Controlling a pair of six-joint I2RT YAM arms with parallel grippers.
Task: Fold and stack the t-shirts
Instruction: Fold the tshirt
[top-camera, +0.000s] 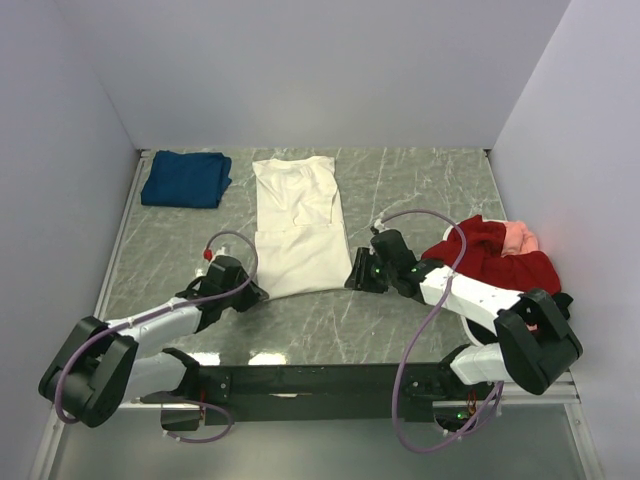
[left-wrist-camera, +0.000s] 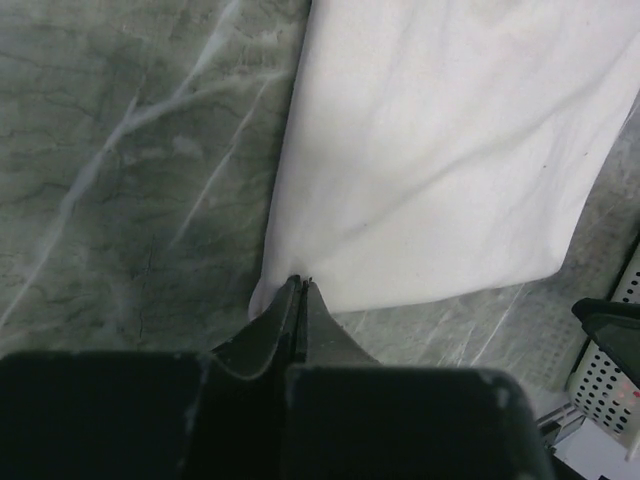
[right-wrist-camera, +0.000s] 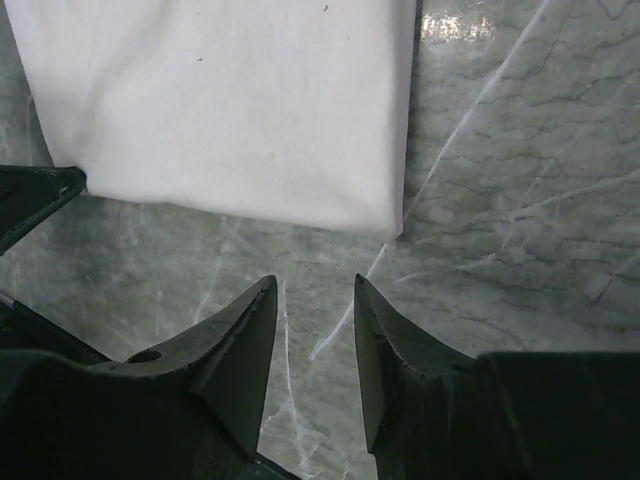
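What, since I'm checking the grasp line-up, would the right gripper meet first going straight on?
Probably the near hem of the cream shirt, close to its corner. The right gripper is open and aimed at it across a strip of bare table. Depth is unclear, so it might touch the table first.

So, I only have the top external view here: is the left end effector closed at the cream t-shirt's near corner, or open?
Observer: The left wrist view shows the left end effector shut, its tips right at the near corner of the cream t-shirt. I cannot tell whether cloth is pinched between them.
Reviewer: And the right one?
Observer: The right wrist view shows the right end effector open with nothing between its fingers. It is over bare table, just short of the shirt's other near corner.
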